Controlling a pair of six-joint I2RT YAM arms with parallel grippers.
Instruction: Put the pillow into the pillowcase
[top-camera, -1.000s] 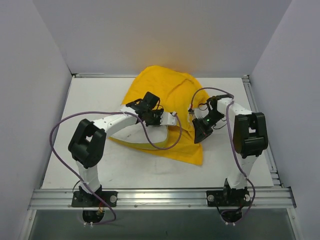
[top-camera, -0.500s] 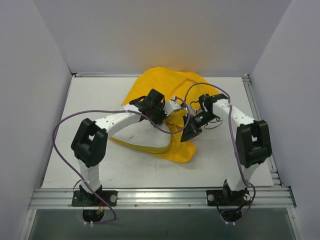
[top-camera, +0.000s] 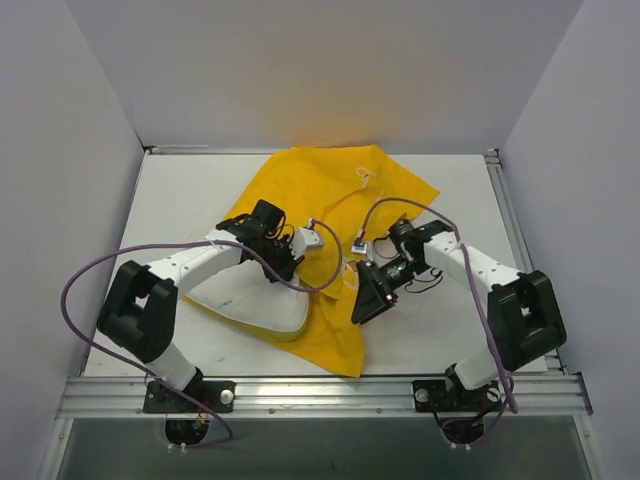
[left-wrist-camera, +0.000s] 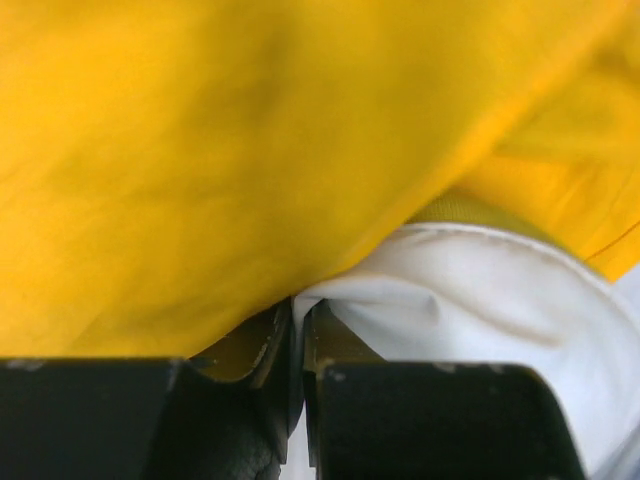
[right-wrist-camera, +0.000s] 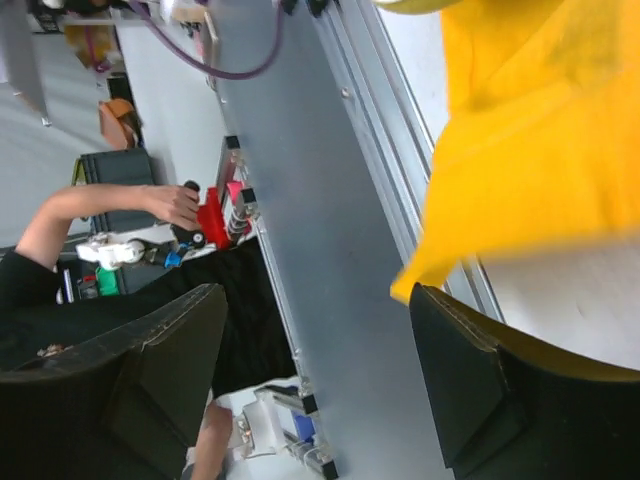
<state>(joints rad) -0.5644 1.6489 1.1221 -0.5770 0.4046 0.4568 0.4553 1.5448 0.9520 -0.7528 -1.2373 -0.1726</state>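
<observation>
The yellow pillowcase (top-camera: 340, 190) lies spread over the middle of the table, its lower flap reaching toward the near edge. The white pillow (top-camera: 245, 295) sticks out from under its left side, showing a yellow-striped edge. My left gripper (top-camera: 292, 265) is at the case's left rim. In the left wrist view it (left-wrist-camera: 298, 310) is shut on a fold of the white pillow (left-wrist-camera: 480, 290), just under the yellow pillowcase (left-wrist-camera: 200, 150). My right gripper (top-camera: 365, 300) hovers over the case's right part. In its wrist view it (right-wrist-camera: 316, 295) is open and holds nothing, and a corner of the pillowcase (right-wrist-camera: 530, 150) hangs beside one finger.
An aluminium rail (top-camera: 320, 390) runs along the near table edge by both arm bases. White walls close off the left, right and back. Purple cables (top-camera: 90, 270) loop from each arm. A person (right-wrist-camera: 100, 210) sits beyond the rail in the right wrist view.
My right gripper has opened and let go of the pillowcase. Both arms have swung toward the near edge. The case now lies flatter and further forward, and the pillow has shifted left.
</observation>
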